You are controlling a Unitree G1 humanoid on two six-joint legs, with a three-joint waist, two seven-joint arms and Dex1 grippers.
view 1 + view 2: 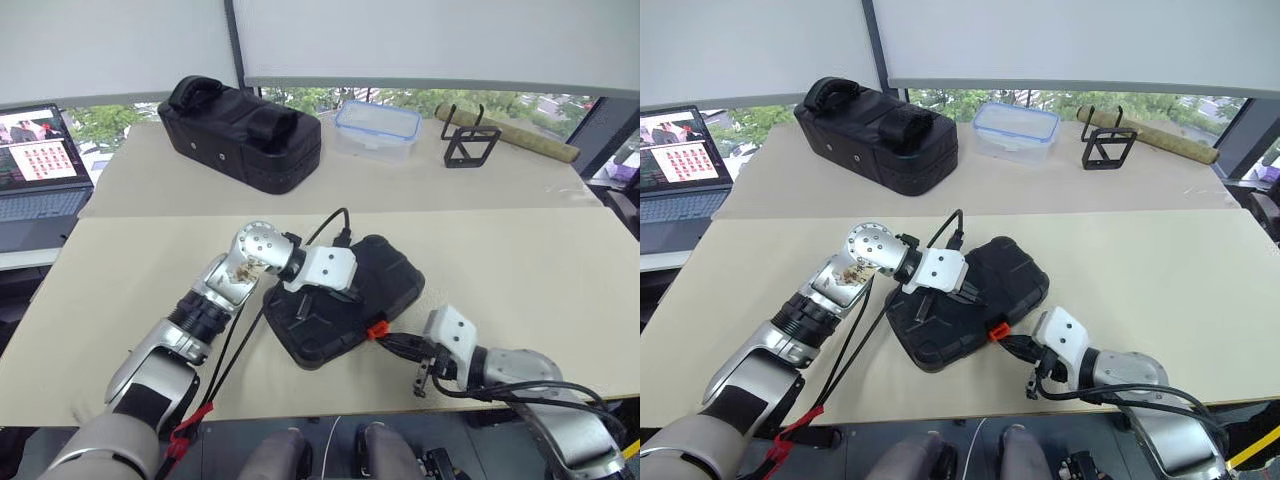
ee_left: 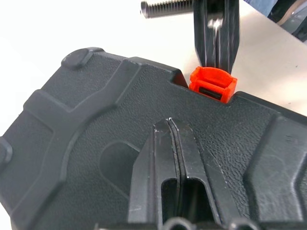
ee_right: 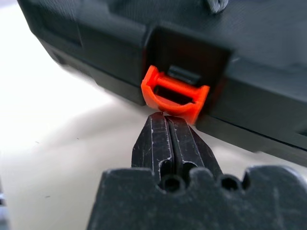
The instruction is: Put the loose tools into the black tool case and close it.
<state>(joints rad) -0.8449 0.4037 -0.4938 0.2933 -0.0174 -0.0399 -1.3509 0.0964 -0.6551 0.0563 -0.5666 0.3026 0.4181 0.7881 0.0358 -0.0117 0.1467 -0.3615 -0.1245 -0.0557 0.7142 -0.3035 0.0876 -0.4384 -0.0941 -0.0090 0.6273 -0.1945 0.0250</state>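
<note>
Case (image 1: 340,310) of pebbled black moulded plastic lies closed; left gripper (image 2: 173,125) rests pinched together on its lid; right gripper (image 3: 167,116), empty and pressed together, touches the orange latch (image 3: 175,98)

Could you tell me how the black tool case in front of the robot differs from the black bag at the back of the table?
The tool case is flat, hard moulded plastic with an orange latch; the bag is bulkier, soft fabric, with no orange on it. The case lies shut under the left gripper; the bag stands untouched at the far edge. Both are black with rounded corners.
</note>
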